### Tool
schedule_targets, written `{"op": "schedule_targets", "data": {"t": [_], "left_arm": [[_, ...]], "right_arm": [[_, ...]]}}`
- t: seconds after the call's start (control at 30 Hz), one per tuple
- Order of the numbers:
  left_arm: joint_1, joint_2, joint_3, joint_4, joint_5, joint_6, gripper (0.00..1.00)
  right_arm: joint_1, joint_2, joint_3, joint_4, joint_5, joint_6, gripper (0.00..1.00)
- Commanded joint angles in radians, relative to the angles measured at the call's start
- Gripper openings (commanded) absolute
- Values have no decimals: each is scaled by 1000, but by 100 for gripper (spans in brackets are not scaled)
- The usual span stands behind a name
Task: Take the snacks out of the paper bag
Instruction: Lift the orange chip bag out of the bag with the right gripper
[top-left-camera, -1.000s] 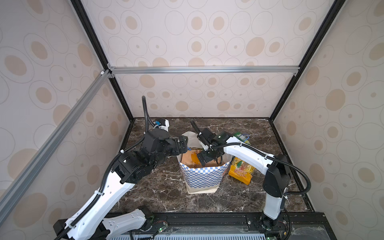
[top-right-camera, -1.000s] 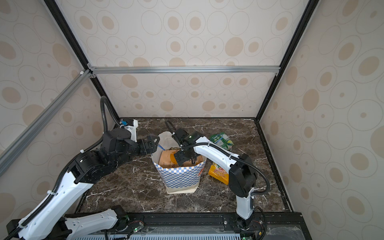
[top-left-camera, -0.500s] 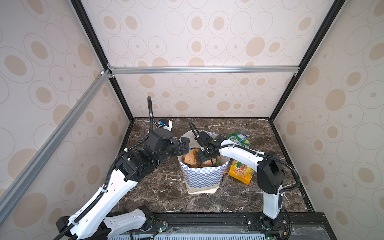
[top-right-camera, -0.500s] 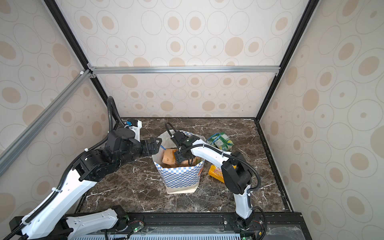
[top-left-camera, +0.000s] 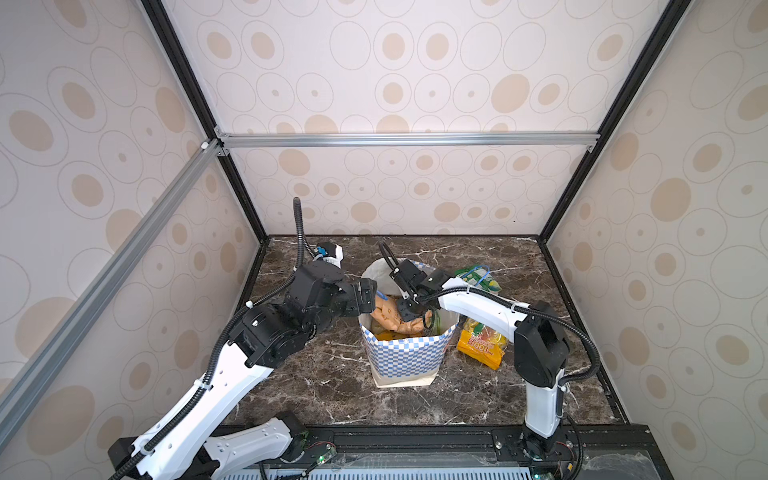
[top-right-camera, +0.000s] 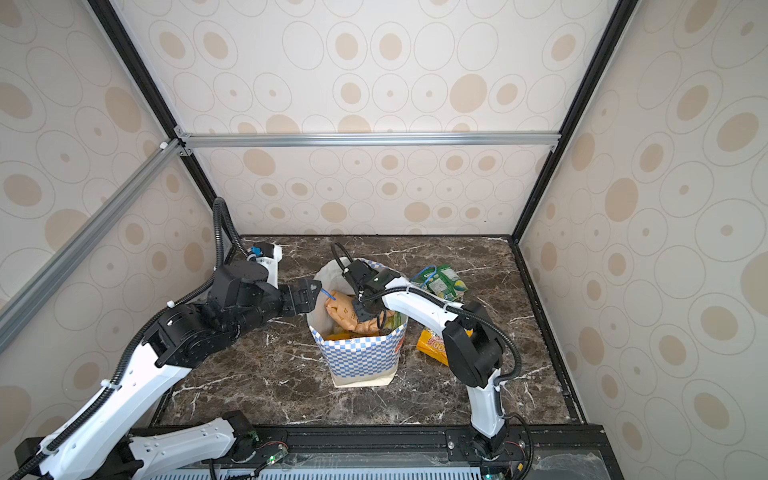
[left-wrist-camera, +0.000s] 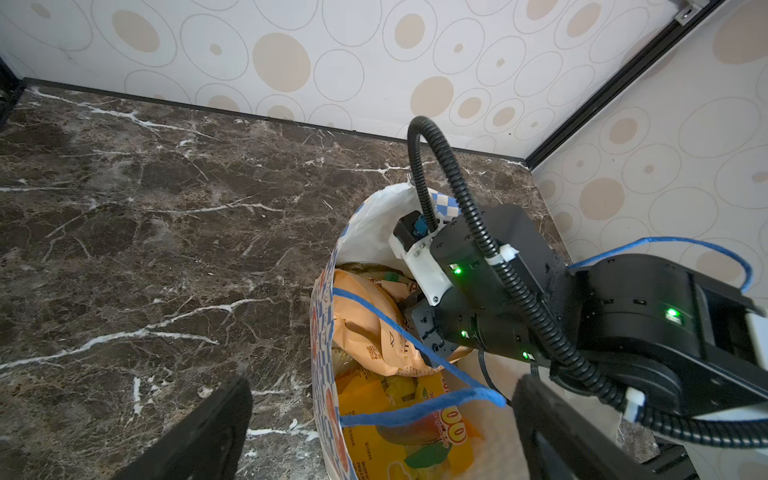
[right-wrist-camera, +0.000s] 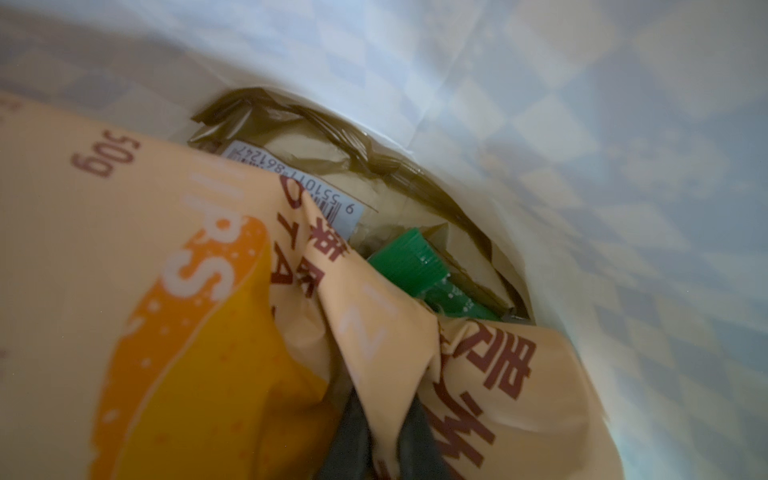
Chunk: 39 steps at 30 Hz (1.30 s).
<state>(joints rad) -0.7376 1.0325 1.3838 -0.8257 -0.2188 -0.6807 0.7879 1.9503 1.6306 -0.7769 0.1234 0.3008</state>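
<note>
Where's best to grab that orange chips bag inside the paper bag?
Pinch a crease near the top of the chips bag, coming down through the open mouth of the paper bag: it's soft, puffy and walled in sideways. The right gripper pinches such a fold.

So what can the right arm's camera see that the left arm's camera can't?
Only the right wrist view shows the right gripper pinching a fold of the orange-tan chips bag, and a barcode label. Only the left wrist view shows the marble table, the blue cord handles and the right arm reaching in. Both show the chips bag inside the paper bag.
</note>
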Motion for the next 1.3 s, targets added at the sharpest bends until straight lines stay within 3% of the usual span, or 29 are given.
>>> {"op": "schedule_targets", "data": {"t": [0.0,0.97,1.27], "left_arm": [[-2,-11,1,-11,-22,-13,98],[-1,17,57,38,-19,-3,98],[-3,17,112,167,75,36,98]], "right_arm": [[20,-34,28,-53,-79,-17,0],[-11,-316,220,-150,-55,-26,0],[-26,-343,503,-249,-21,-47,0]]}}
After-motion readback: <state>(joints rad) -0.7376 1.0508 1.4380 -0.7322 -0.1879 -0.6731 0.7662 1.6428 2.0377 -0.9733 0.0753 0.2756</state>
